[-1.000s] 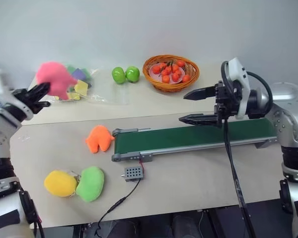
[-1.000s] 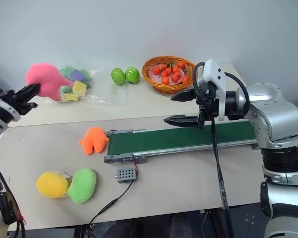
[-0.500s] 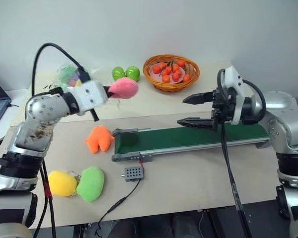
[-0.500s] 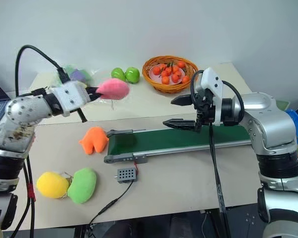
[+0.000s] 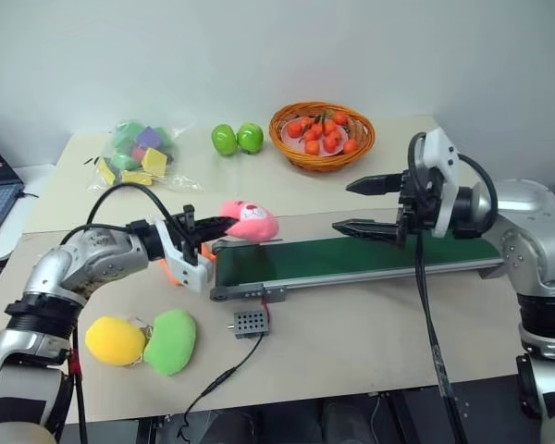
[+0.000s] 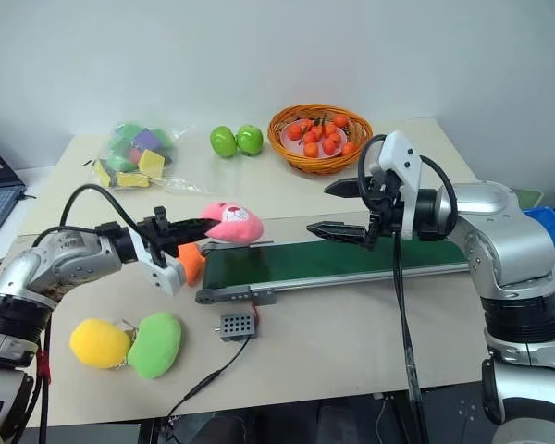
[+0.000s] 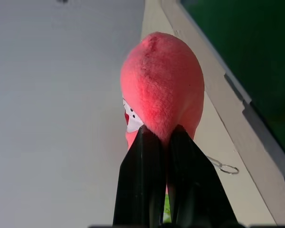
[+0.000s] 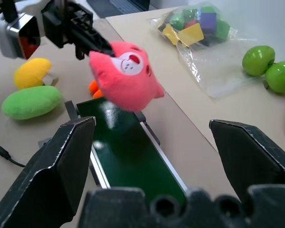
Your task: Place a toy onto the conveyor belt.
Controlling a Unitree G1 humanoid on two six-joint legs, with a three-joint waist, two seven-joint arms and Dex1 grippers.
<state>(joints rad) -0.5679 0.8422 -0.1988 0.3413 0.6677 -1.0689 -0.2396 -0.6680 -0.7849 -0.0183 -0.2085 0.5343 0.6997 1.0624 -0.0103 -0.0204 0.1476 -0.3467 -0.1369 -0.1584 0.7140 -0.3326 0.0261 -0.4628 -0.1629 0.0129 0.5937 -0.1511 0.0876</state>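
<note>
The left claw (image 5: pixel 224 222) is pressed tight on the toy (image 5: pixel 251 220), a small pink plush with a little white face. The two black fingers (image 7: pixel 147 180) pinch one end of it, and the rest of the toy sticks out past them. The toy is up in the air, right over the left end of the conveyor belt (image 5: pixel 351 256). It looks like it is not touching the belt, but that is hard to tell for sure.

The conveyor belt is long, flat and dark green, with a grey frame. It lies across the desk (image 5: pixel 351 342).

The right claw (image 5: pixel 355 205) is spread wide, with nothing in it. It hangs over the middle of the belt and points toward the toy, well apart from it.

An orange plush (image 6: pixel 191 262) lies on the desk just beside the left end of the belt, partly hidden behind the left claw. A yellow plush (image 5: pixel 114 339) and a green plush (image 5: pixel 171 341) lie side by side and touching, nearer the front edge of the desk. A small grey box (image 5: pixel 248 322) with a black wire sits in front of the belt.

At the back of the desk there is a basket (image 5: pixel 321 136) of small orange fruits, two green apples (image 5: pixel 237 139), and a clear bag of colored blocks (image 5: pixel 134 151).
</note>
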